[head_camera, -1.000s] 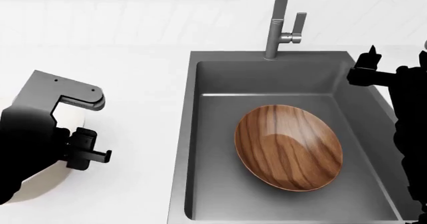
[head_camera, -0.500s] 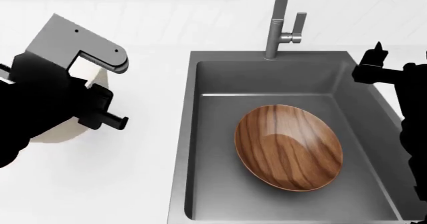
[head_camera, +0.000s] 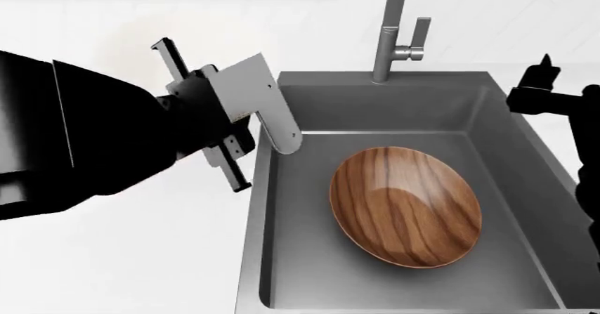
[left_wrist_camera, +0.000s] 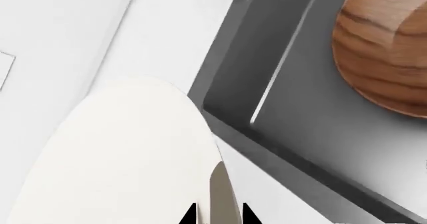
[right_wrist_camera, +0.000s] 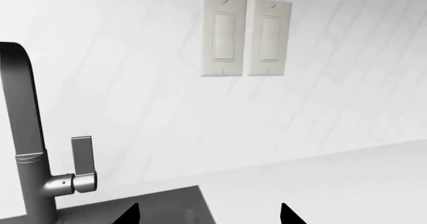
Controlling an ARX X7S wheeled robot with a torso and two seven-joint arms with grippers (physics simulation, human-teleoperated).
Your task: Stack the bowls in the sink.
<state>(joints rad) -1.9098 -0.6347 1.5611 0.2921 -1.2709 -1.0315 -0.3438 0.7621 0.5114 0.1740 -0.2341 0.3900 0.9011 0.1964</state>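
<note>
The brown wood-grain bowl (head_camera: pixel 405 206) lies in the dark grey sink (head_camera: pixel 375 107); it also shows in the left wrist view (left_wrist_camera: pixel 383 48). My left gripper (left_wrist_camera: pixel 220 215) is shut on the rim of the cream-white bowl (left_wrist_camera: pixel 127 154) and holds it over the counter next to the sink's left edge (left_wrist_camera: pixel 220 83). In the head view my left gripper (head_camera: pixel 211 117) and arm partly hide that bowl. My right gripper (right_wrist_camera: pixel 208 216) is open and empty; in the head view it (head_camera: pixel 539 82) hovers over the sink's back right corner.
The tall steel faucet (head_camera: pixel 394 26) stands behind the sink, and shows in the right wrist view (right_wrist_camera: pixel 27 149). White counter (head_camera: pixel 140 258) surrounds the basin. Two wall switches (right_wrist_camera: pixel 247 36) sit on the back wall.
My left arm has lifted the cream-white bowl off the counter at the left and carried it right, up to the sink's left edge. My right gripper has drifted slightly right.
</note>
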